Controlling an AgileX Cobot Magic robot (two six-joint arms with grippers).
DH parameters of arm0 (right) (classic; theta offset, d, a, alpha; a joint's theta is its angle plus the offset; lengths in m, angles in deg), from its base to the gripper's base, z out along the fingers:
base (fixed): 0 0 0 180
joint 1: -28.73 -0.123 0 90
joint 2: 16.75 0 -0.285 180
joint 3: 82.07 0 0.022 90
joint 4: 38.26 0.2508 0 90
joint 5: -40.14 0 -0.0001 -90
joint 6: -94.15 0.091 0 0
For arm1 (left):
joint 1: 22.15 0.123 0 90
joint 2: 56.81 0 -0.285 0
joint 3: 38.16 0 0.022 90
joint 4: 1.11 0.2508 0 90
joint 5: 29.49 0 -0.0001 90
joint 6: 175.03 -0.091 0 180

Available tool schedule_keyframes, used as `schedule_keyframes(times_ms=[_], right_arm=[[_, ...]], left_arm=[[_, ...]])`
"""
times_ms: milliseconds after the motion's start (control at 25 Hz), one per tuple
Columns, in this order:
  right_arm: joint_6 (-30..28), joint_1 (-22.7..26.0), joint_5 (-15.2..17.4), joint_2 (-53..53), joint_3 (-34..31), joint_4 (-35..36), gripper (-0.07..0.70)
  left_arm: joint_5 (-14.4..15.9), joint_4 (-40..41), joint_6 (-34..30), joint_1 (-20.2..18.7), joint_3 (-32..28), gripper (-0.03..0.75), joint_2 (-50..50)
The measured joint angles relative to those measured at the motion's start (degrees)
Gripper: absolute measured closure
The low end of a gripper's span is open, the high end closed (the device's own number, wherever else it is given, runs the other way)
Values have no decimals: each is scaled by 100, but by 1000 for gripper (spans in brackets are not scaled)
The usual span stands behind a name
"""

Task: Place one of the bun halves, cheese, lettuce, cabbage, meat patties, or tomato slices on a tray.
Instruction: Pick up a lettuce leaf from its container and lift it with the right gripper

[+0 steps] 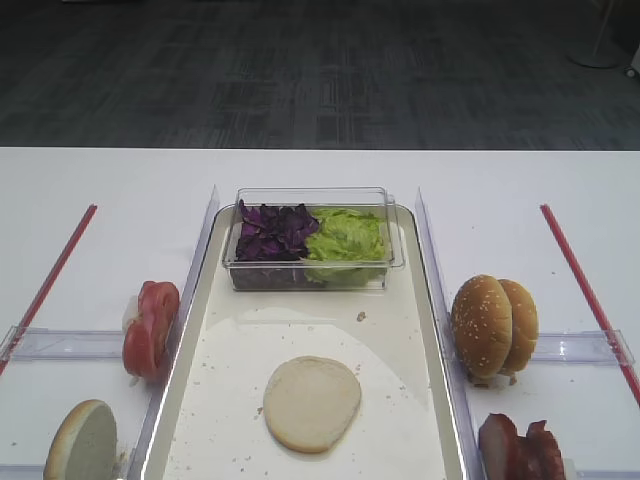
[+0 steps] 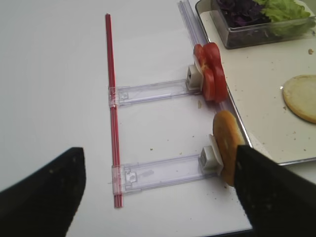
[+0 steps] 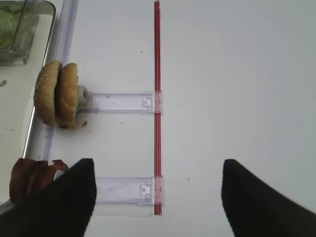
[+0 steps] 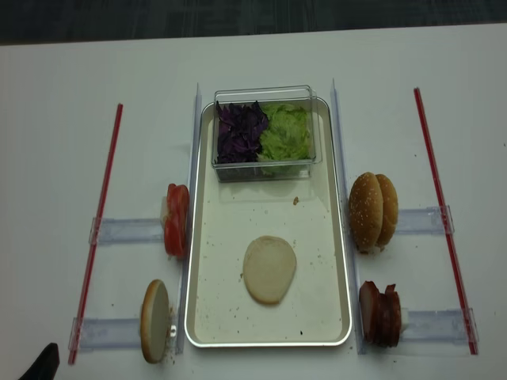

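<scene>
One pale round bun half point(image 1: 312, 403) lying cut face up on the long cream-white tray with a shiny rim point(image 1: 430, 400), toward its 6 o'clock end. One small clear plastic box point(image 1: 312, 240) at the tray's 12 o'clock end, holding dark purple shredded cabbage point(image 1: 272, 231) beside one crinkly light-green lettuce leaf point(image 1: 345, 240). Two sesame-seeded bun halves point(image 1: 492, 325) standing on edge at 3 o'clock of the tray; reddish-brown meat patties point(image 1: 520, 448) at 5 o'clock, count unclear. Bright red tomato slices point(image 1: 150, 328) on edge at 9 o'clock, one more bun half point(image 1: 82, 442) at 7 o'clock.

Seen from the right wrist: right gripper point(image 3: 158, 197) spread wide, nothing between its two dark fingers point(image 3: 69, 202), hovering over bare white table point(image 3: 237, 74). Two seeded halves at 10 o'clock, patties at 8 o'clock, one red strip point(image 3: 157, 108) running 12 to 6 across two clear plastic rails point(image 3: 123, 102).

Seen from the left wrist: left gripper point(image 2: 158, 197) likewise spread, empty. Tomato slices at 1 o'clock, one bun half on edge at 3 o'clock.

Second overhead view: two red strips in all, four clear rails, four bun halves counted, only a dark tip of the left gripper at 7 o'clock.
</scene>
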Motion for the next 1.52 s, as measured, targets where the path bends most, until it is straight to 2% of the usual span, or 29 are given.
schedule_keyframes(times_ms=[720, 1000, 1520], right_arm=[[-149, -34, -80, 2212, 817, 272, 80], [-160, -34, -214, 3202, 1184, 281, 80], [-408, -34, -282, 5376, 2687, 404, 80]], left_arm=[[0, 0, 0, 0, 0, 151, 0], [0, 0, 0, 0, 0, 151, 0], [0, 0, 0, 0, 0, 151, 0]])
